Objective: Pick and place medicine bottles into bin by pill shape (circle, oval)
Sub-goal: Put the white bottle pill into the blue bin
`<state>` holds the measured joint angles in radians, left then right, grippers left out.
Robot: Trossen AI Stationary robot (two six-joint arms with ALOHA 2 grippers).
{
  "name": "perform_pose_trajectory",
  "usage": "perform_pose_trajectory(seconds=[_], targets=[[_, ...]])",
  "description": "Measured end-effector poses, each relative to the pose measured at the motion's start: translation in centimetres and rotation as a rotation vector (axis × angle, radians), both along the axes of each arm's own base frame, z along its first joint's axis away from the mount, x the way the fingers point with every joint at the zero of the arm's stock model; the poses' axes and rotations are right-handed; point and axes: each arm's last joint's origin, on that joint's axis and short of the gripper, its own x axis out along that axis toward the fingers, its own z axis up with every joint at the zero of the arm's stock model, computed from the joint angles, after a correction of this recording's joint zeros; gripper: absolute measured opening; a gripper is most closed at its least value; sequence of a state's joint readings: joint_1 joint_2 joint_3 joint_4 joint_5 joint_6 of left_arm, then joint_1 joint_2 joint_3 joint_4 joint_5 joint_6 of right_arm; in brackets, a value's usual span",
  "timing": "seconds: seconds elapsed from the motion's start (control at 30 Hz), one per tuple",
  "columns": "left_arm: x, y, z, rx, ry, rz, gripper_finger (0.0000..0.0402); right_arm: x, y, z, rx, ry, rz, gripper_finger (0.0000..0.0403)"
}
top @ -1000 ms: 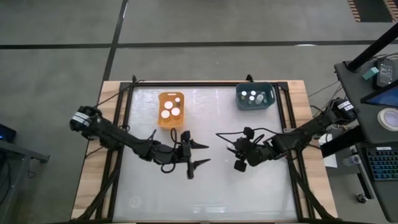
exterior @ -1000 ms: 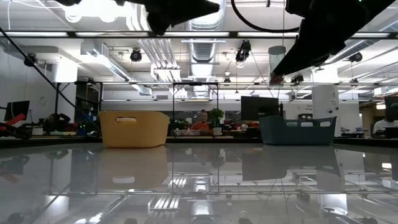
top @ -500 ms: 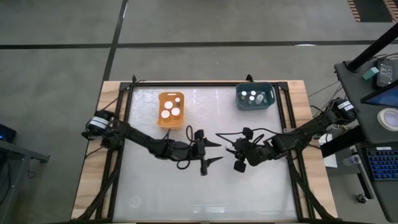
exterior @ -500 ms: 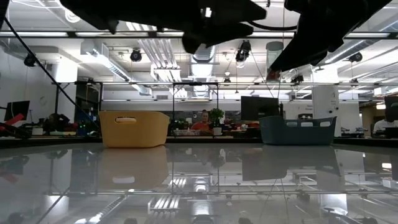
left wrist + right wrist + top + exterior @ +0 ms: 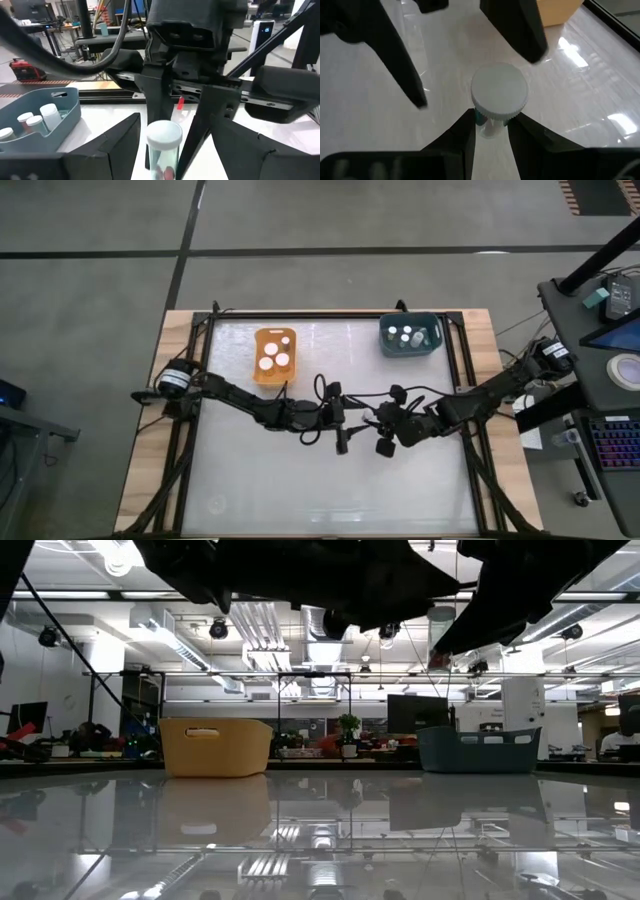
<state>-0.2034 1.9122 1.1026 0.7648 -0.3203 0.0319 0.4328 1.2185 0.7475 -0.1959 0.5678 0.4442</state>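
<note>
- Nearing the end, by my reading: no loose bottles show on the tabletop [image 5: 260, 480] in the high view; one bottle [image 5: 499, 97] is in the air, unsorted.
- Bottle: white cap, clear body, teal label; something red shows low inside it in the left wrist view, shape not readable. Held above mid-tabletop, between the two bins and nearer the front.
- Right claw [image 5: 490, 131]: narrowed onto the bottle, fingers pinching the body just under the cap.
- Left claw [image 5: 170, 145]: jaws wide, empty, one finger on each side of the bottle; touching it or not, cannot tell. Looks like a hand-over between arms, though that is a guess.
- Orange bin [image 5: 274, 357]: far side, left of centre; about four white caps visible inside.
- Teal bin [image 5: 410, 335]: far side, right; about three white caps visible inside; the left wrist view shows four white-capped bottles upright in it.
- Left to do, judged: this bottle into the bin for its pill shape; which bin, cannot tell.
- Low view: both bins at the far edge, arms dark overhead, no bottle on the glass surface.
</note>
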Motion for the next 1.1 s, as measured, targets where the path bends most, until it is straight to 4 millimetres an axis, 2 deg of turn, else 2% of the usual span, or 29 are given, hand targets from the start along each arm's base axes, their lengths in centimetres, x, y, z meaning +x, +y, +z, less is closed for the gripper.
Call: perform_pose_trajectory(seconds=[0.33,1.1], targets=[[0.7,1.1,-0.1,-0.011,0.000,-0.016,0.0223,0.0,0.0,0.0,0.000,0.000,0.000,0.0095],[0.7,1.3,-0.3,-0.026,0.017,-0.018,0.0223,0.0,0.0,0.0,0.000,-0.001,0.000,0.0095]])
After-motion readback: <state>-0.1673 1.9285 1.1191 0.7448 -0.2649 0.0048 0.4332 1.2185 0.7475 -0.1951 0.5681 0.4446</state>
